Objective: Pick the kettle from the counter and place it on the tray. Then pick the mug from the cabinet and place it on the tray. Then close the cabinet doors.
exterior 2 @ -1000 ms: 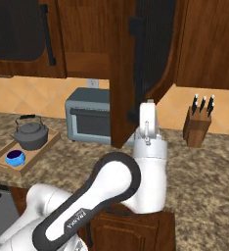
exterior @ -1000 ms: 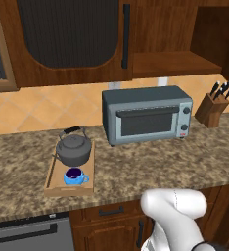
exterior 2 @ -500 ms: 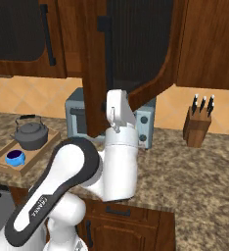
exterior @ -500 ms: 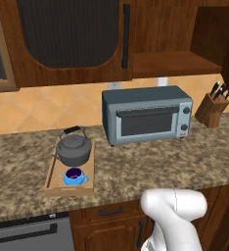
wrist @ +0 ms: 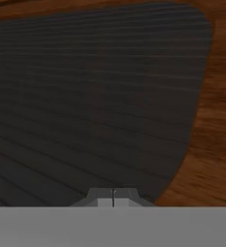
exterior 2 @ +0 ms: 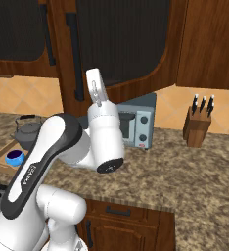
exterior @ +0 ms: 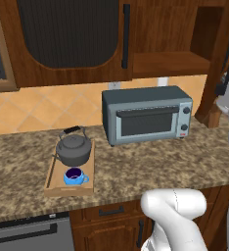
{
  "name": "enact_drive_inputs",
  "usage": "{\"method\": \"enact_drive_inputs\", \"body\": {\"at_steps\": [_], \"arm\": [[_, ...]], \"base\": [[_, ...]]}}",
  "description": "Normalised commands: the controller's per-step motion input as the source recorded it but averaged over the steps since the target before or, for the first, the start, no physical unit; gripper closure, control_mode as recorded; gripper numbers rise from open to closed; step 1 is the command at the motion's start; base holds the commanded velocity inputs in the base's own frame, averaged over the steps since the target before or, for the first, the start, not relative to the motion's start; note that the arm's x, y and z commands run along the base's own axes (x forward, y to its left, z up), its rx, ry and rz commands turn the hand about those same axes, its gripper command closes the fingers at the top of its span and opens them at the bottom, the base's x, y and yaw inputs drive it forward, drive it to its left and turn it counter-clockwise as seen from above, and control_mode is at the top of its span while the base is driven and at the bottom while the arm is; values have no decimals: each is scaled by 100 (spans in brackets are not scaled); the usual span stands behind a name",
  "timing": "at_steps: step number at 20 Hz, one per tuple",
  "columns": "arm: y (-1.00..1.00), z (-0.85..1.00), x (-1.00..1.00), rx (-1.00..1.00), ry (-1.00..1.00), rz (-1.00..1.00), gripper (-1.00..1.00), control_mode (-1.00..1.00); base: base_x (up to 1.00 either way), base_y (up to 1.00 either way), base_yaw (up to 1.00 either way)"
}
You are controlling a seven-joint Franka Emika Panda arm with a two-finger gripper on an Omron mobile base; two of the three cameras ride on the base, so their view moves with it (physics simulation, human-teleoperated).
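Observation:
The dark grey kettle (exterior: 73, 150) stands on the far end of the wooden tray (exterior: 51, 172) on the granite counter (exterior: 150, 166). The blue mug (exterior: 75, 176) sits on the tray just in front of it. My gripper (exterior 2: 93, 78) is shut with nothing in it, its tips (wrist: 113, 197) pressed together close against the black mesh panel (wrist: 95, 96) of the cabinet's right door (exterior 2: 121, 39). That door stands partly swung in, beside its bar handle (exterior 2: 76, 59). The left door (exterior: 72, 34) is closed. Between the doors the cabinet shelf (exterior: 170, 61) shows bare.
A grey-blue toaster oven (exterior: 146, 113) stands on the counter under the cabinet, right of the tray. A knife block (exterior 2: 198, 125) sits further right near the wall. Drawer units with black handles (exterior: 111, 212) run under the counter edge.
My arm has swung left in the right base view, and the right cabinet door has swung with it towards shut. The door now hides the knife block in the left base view.

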Motion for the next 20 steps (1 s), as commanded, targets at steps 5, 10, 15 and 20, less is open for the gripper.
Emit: {"method": "enact_drive_inputs", "body": {"at_steps": [5,10,15,20], "arm": [[51,0,63,-10,21,28,100,-100],[61,-5,25,-11,1,-7,100,-100],[63,-5,36,-9,2,-26,100,-100],[35,-3,66,0,15,-12,100,-100]], "base": [[0,0,0],[0,0,0],[0,0,0],[0,0,0]]}}
